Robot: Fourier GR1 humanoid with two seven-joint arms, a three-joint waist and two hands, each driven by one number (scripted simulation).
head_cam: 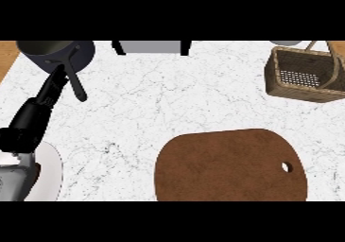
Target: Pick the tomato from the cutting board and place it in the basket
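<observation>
- The brown cutting board (230, 165) lay nearest, at the lower middle of the white marbled counter (168, 99), with 1 small hole near its right edge and its top bare.
- The tomato could not be seen on the board or elsewhere, so its place could not be told.
- At the lower left, 1 grey forearm (11, 182) came in from the bottom edge.
- The left hand (28, 120) rose from it, open, its fingers (53, 87) straight and holding nothing, pointing up and right toward the pot.
- Farther off, at the upper left, stood a dark pot (53, 52); its handle (77, 85) ran down beside the fingertips, and contact could not be told.
- The woven basket (283, 82) sat at the far right, well apart from the board.
</observation>
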